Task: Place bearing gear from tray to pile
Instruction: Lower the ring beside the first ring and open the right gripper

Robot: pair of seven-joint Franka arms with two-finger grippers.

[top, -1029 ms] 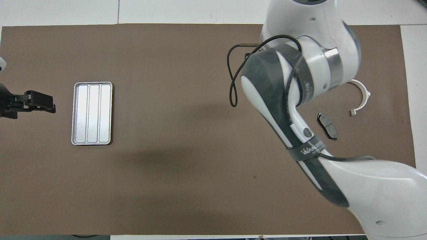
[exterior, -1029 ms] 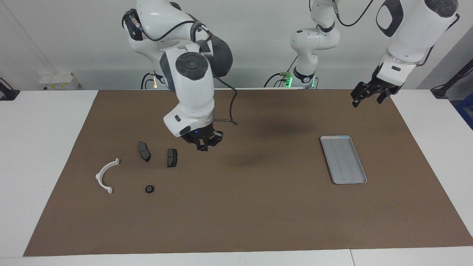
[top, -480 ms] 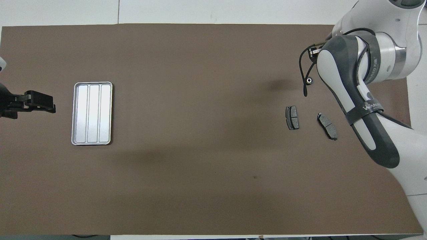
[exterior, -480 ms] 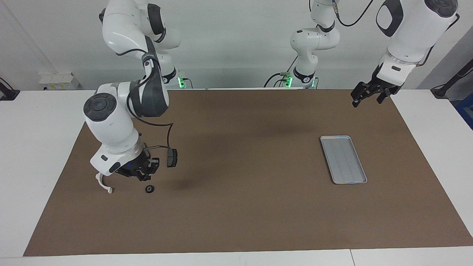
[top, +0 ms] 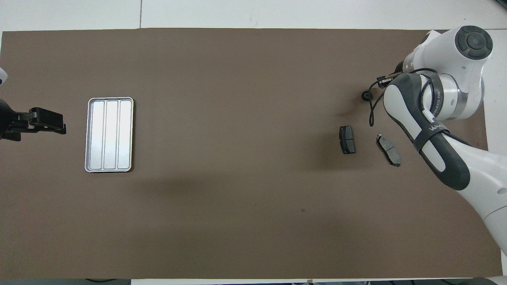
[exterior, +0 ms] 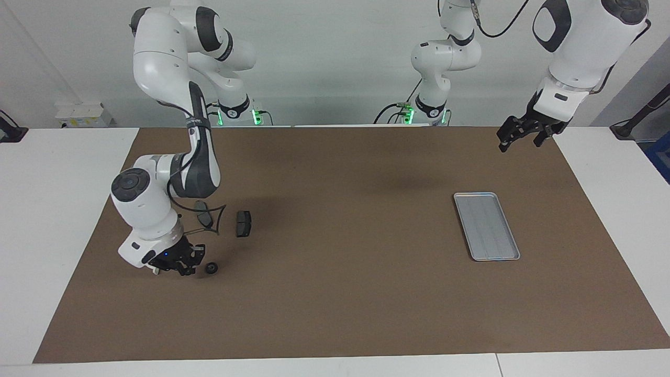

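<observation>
One small round bearing gear (exterior: 211,268) lies on the table just beside the right gripper (exterior: 180,266), toward the tray (exterior: 487,225). Its fingers are slightly apart, holding something. The left gripper (exterior: 518,137) waits open, high up near the tray.

White table (exterior: 68,173), brown mat (exterior: 366,293) on it, plain pale wall (exterior: 340,63)

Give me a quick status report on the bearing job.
Right gripper slightly open, low beside bearing gear on the mat near the pile. Left gripper open, waiting above mat. Tray empty. Nothing in the way.
</observation>
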